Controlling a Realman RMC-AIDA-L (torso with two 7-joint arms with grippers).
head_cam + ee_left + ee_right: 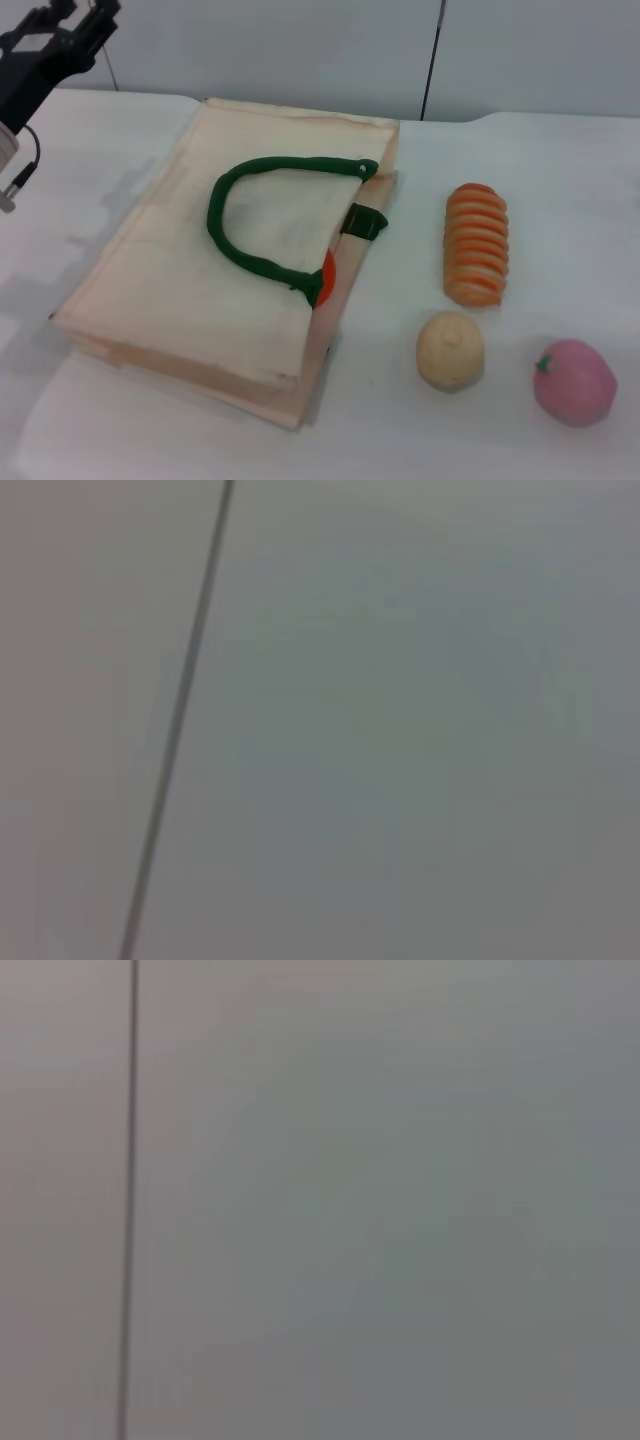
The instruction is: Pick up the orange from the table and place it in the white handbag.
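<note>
The white handbag [200, 270] lies flat on the table [560, 160], with its dark green rope handle [250, 225] on top. The orange [326, 279] shows as a small red-orange patch in the bag's opening, under the handle's end; most of it is hidden by the fabric. My left gripper [62, 28] is raised at the far left, above and behind the bag, well away from the orange. My right gripper is out of view. Both wrist views show only a plain grey wall with a dark seam.
To the right of the bag lie an orange-and-cream ribbed oblong piece [476, 244], a cream round fruit [450, 349] and a pink round fruit with a green stem [574, 380]. The table's far edge meets a grey wall.
</note>
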